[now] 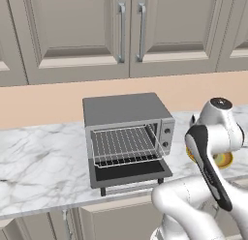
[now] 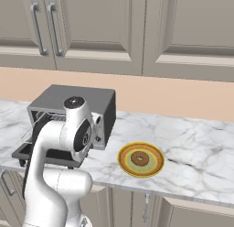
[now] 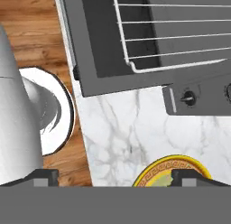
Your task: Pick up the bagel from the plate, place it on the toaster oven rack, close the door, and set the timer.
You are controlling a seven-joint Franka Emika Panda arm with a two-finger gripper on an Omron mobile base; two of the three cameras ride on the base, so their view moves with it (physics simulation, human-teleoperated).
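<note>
The bagel, a small brown ring, lies in the middle of the yellow plate on the marble counter, right of the toaster oven. The door hangs open, folded down flat at the front. The silver wire toaster oven rack sits slid partly out over it. In the hand view my gripper looks straight down at the counter between oven and plate, its fingertips wide apart and open with nothing between them. The plate rim shows by the right tip, and the rack and door lie above.
Control knobs sit on the oven's right panel, and one knob shows in the hand view. Beige cabinet doors hang above the counter. The counter's front edge drops to wooden floor. Bare marble stretches right of the plate.
</note>
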